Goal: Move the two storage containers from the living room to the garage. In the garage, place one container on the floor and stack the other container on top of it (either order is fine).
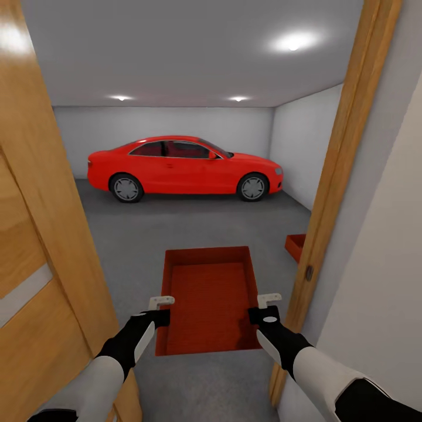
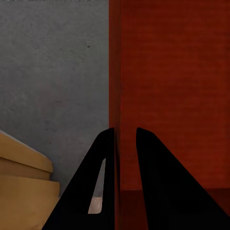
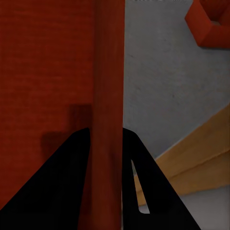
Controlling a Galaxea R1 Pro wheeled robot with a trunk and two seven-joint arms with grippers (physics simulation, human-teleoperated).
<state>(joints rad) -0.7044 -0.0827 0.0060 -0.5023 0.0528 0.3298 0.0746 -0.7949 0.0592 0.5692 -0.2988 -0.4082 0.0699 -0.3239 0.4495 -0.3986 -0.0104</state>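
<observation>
Carried container hung in doorway, long axis pointing ahead into garage. Left gripper and right gripper each clamped on side wall. Second container lay on floor ahead-right, nearer right arm.

The grey concrete garage floor carries a red car at the back and a red bin just beside the doorframe.
</observation>
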